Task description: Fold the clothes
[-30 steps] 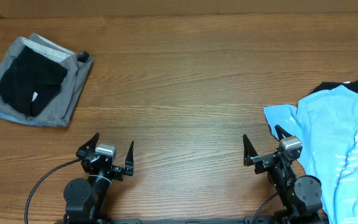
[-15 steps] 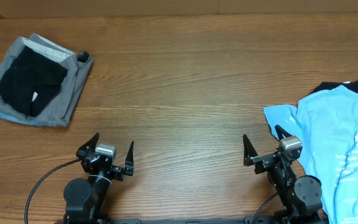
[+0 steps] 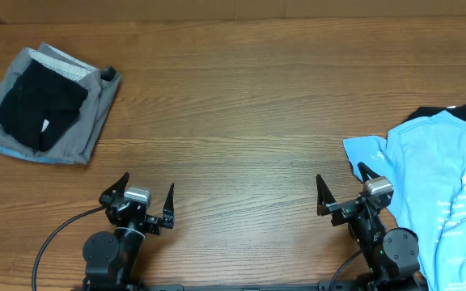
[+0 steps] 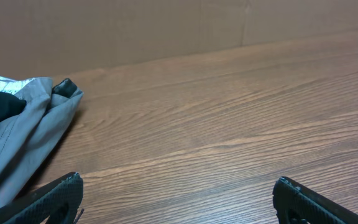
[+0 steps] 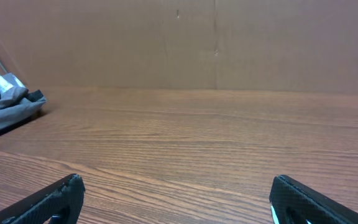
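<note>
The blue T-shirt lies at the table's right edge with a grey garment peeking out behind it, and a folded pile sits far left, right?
Not quite: the overhead view shows the garment behind the blue T-shirt is black, not grey. The rest holds: T-shirt at the table's right edge, folded pile far left.

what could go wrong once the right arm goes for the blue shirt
1. The light-blue T-shirt lies rumpled and runs out of the overhead view. The open right gripper may therefore pinch a fold rather than a clean edge and drag the shirt bunched.
2. A black garment peeks from beneath the shirt's far side, so pulling the shirt could tow it along.
</note>
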`<action>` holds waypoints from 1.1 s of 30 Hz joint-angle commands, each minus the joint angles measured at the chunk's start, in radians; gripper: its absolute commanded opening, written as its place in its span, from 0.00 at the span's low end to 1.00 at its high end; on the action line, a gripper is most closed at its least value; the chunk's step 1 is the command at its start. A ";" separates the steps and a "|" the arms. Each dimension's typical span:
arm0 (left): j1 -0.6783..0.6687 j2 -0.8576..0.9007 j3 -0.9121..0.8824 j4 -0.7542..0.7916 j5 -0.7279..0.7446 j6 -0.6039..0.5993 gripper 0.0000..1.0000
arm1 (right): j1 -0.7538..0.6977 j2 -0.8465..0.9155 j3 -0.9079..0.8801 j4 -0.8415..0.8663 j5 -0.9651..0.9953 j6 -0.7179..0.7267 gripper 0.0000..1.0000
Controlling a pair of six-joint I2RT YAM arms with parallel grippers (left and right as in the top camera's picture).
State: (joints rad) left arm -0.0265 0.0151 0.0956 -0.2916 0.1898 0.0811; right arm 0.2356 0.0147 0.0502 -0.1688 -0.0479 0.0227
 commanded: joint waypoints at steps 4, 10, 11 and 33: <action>-0.007 -0.011 -0.006 0.003 -0.006 -0.003 1.00 | -0.004 -0.012 -0.004 0.006 0.001 0.003 1.00; -0.007 -0.011 -0.006 0.003 -0.006 -0.003 1.00 | -0.004 -0.012 -0.004 0.006 0.001 0.003 1.00; -0.007 -0.011 -0.006 0.003 -0.006 -0.003 1.00 | -0.004 -0.012 -0.004 0.006 0.001 0.003 1.00; -0.007 -0.010 0.056 0.003 0.171 -0.269 1.00 | -0.002 -0.011 0.045 -0.029 -0.295 0.267 1.00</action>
State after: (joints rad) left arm -0.0265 0.0151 0.0956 -0.2916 0.2932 -0.1242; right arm 0.2356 0.0147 0.0502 -0.1680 -0.2462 0.2047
